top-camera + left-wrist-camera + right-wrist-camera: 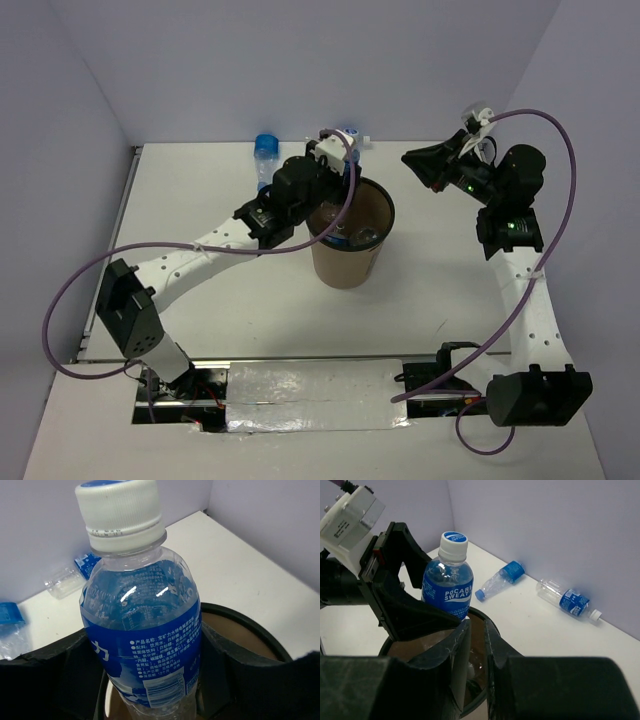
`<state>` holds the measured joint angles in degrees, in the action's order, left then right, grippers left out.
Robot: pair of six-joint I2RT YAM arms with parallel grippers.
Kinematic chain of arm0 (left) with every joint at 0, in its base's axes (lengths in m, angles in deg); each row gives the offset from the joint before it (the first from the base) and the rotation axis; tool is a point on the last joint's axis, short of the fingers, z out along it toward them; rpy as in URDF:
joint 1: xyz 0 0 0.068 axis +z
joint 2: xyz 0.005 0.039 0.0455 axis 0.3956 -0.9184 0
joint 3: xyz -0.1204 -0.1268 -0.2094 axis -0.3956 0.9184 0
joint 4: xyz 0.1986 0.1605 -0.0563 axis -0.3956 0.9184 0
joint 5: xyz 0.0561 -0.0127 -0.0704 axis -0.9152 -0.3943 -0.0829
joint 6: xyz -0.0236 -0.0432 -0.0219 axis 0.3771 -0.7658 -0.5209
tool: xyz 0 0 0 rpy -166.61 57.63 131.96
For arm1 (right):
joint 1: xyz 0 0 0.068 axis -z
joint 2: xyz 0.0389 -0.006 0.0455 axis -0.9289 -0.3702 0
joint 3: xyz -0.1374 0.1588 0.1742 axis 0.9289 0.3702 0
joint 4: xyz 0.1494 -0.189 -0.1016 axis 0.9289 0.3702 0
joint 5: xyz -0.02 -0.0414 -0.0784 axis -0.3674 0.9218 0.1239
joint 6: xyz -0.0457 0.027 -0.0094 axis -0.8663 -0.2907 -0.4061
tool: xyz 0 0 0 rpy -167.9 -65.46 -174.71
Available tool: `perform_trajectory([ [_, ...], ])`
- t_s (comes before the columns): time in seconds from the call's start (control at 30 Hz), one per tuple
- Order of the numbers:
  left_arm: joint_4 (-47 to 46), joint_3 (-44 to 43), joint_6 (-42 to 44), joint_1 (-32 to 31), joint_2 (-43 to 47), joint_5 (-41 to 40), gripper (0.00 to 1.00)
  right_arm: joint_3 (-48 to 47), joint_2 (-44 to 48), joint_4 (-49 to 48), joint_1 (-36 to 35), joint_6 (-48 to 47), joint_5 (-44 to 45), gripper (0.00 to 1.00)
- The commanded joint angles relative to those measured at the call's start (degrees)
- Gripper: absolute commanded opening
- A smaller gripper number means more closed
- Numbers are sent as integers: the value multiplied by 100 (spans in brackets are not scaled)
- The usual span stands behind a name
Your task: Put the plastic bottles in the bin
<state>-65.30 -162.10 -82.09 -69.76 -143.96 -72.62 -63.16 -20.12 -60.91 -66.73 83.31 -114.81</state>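
While the left gripper is clamped around the body of a small clear plastic bottle with a blue label and white cap, holding it upright over the black rim of the brown cardboard-coloured cylindrical bin, the right gripper hangs near the bin's right side, its fingers drawn almost together with nothing between them. Clear plastic glints inside the bin. Two more blue-labelled bottles lie on their sides toward the far edge of the white table, a blue-capped bottle and a white-capped bottle, apart from each other.
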Motion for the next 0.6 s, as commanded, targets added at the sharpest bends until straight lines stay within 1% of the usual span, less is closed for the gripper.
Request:
perform_trajectory([
  [0.0,-734,92,541,-48,93,-64,0,75,164,-107,83,73,-86,24],
  [0.03,-752,146,541,-48,119,-37,0,93,173,-107,92,73,-95,25],
  [0.1,-822,321,506,-48,199,94,15,128,182,-116,101,64,-104,26],
  [0.13,-831,357,445,-48,225,147,24,137,173,-116,101,64,-95,28],
  [0.17,-805,401,418,-56,269,217,46,146,182,-116,101,64,-104,28],
  [0.23,-726,410,321,-74,304,367,66,146,173,-107,110,64,-121,28],
  [0.27,-638,401,295,-83,356,393,82,146,164,-99,101,55,-122,29],
  [0.33,-629,445,216,-92,427,577,97,137,155,-90,101,46,-122,29],
  [0.37,-646,506,207,-100,523,639,100,137,147,-90,101,46,-122,29],
  [0.5,-603,402,-21,-135,726,648,99,102,129,-63,109,20,-165,31],
  [0.57,-436,112,-171,-136,796,614,99,93,129,-37,101,-6,-174,31],
])
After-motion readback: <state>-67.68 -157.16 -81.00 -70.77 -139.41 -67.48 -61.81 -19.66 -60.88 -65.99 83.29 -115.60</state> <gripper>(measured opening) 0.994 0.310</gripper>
